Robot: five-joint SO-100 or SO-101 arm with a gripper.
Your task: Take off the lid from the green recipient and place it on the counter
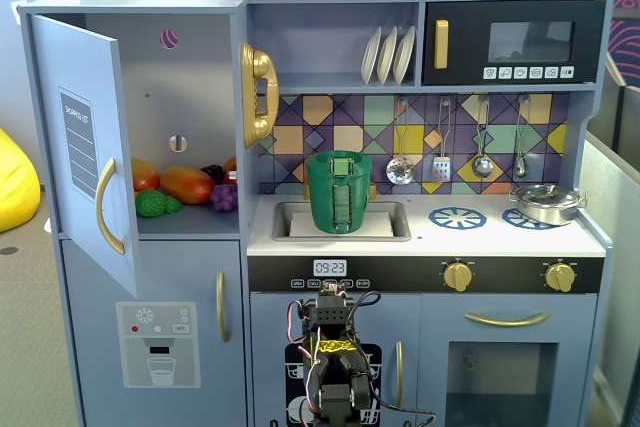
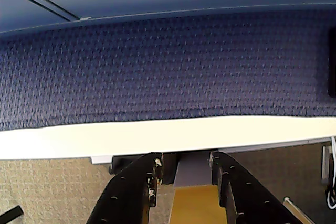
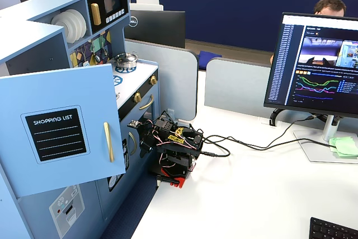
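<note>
A: Starting nearest, what does the wrist view give?

B: Two black fingers [image 2: 134, 187] of the pincer [image 2: 186, 169] rise from the six o'clock edge. They stand apart with nothing between them, above a white table edge [image 2: 157, 135] and a blue textured mat [image 2: 168, 66].

A: And the arm itself?

B: Folded low at the foot of the toy kitchen, at six o'clock in a fixed view [image 1: 335, 347]. In the other fixed view it sits on the white desk surface [image 3: 251, 194], cables trailing toward three o'clock.

A: Farther back?

B: The green recipient [image 1: 340, 197] stands upright in the sink basin [image 1: 395, 222] of the counter [image 1: 500, 237]. The lid [image 1: 339, 158] sits on top of it. At three o'clock from it, well apart, a silver pot [image 1: 545, 203] rests on a blue burner ring.
</note>
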